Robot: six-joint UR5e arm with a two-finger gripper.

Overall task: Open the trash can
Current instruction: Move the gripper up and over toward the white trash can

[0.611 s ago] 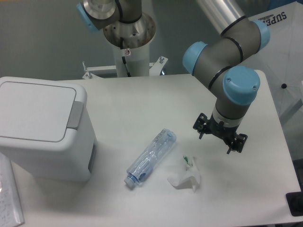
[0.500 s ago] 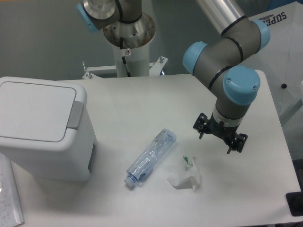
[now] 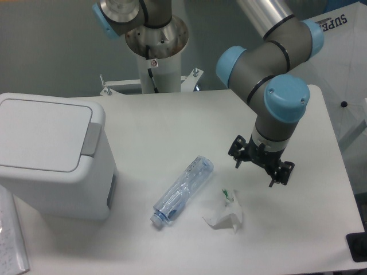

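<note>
The trash can point(image 3: 54, 154) is a large white boxy bin at the left of the table. Its flat lid point(image 3: 41, 133) lies shut, with a grey tab point(image 3: 92, 138) on its right rim. My gripper point(image 3: 255, 171) hangs over the right part of the table, far right of the bin. Its two fingers point(image 3: 238, 158) are spread apart with nothing between them. It holds nothing.
A clear plastic bottle point(image 3: 183, 189) lies on its side mid-table. A crumpled white paper point(image 3: 225, 212) lies to its right, just below and left of the gripper. The robot base column point(image 3: 156, 48) stands at the back. A paper sheet point(image 3: 11, 243) lies at the front left.
The arm has shifted a little to the left, carrying the gripper slightly left and up. The bin, bottle and paper have not moved.
</note>
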